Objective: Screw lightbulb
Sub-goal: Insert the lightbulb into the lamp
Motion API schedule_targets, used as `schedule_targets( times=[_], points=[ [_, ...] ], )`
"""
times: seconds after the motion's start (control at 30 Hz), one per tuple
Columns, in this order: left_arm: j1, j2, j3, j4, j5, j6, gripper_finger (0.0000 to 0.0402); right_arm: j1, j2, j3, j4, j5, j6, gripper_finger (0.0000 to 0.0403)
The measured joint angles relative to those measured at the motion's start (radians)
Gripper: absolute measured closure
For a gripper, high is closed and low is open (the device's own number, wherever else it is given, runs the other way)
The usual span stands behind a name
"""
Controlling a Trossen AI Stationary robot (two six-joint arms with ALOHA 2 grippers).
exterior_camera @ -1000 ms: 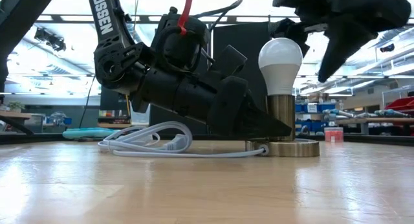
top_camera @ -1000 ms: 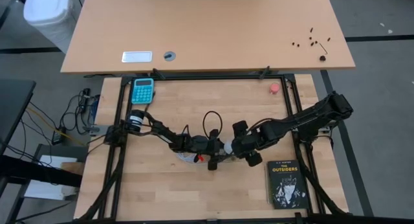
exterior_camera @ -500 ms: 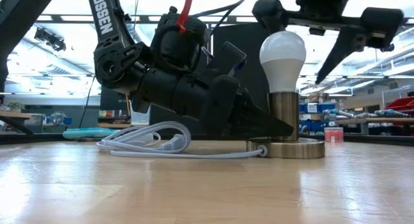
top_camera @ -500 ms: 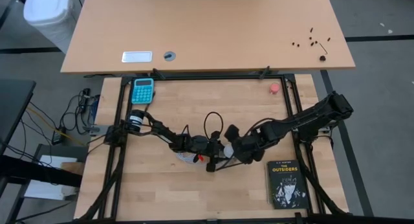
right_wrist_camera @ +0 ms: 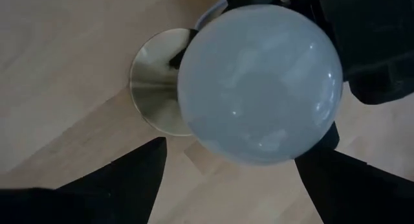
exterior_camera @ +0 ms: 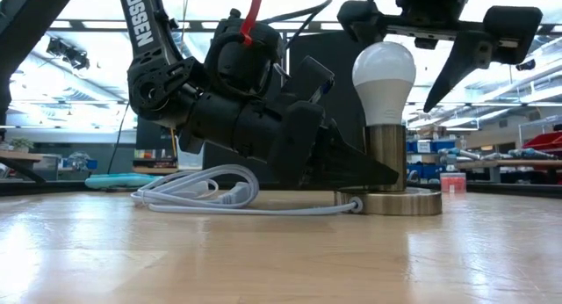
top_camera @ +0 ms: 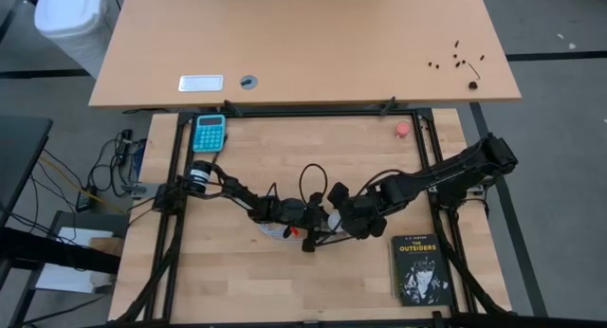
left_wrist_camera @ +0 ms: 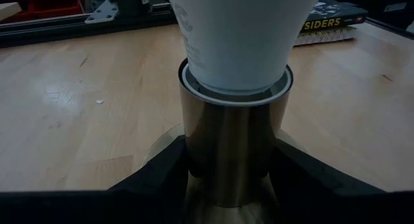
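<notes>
Right gripper [exterior_camera: 439, 71] hangs directly over the lightbulb [exterior_camera: 384, 73], fingers spread wide to either side of the white globe and, as far as I can see in the low view, not touching it; nothing held. The right wrist view looks straight down on the globe [right_wrist_camera: 260, 83], with one dark finger [right_wrist_camera: 132, 179] on each side and clear wood showing between. Left gripper [exterior_camera: 351, 168] lies low on the table [top_camera: 313, 281], tilted down, its fingers partly closed around the brass socket tube [left_wrist_camera: 233, 153]; in the left wrist view I see the dark fingers [left_wrist_camera: 162, 169] pressed against both sides of the tube. The bulb stands upright in that tube, its white neck seated in the rim; how far it is threaded I cannot tell. The tube rises from a round brass base disc [exterior_camera: 391, 201] resting flat on the wood. A white coiled cord [exterior_camera: 198, 191] lies on the table beside the left gripper. Farther off: a black book [top_camera: 419, 268] near the right front corner, a small pink-red round object [top_camera: 403, 129] at the back right, a blue calculator [top_camera: 209, 132] at the back left.
</notes>
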Motion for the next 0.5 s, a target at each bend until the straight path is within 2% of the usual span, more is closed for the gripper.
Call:
schedule_targets(
  times=[0.2, 0.5],
  points=[
    [0.0, 0.0, 0.0, 0.0, 0.0, 0.0, 0.0207, -0.01, 0.035, 0.022, -0.029, -0.022, 0.027, 0.0057],
    [0.0, 0.0, 0.0, -0.001, 0.0, -0.003, 0.0206, -0.016, 0.193, 0.211, -0.161, -0.026, 0.021, 0.0057]
  ],
)
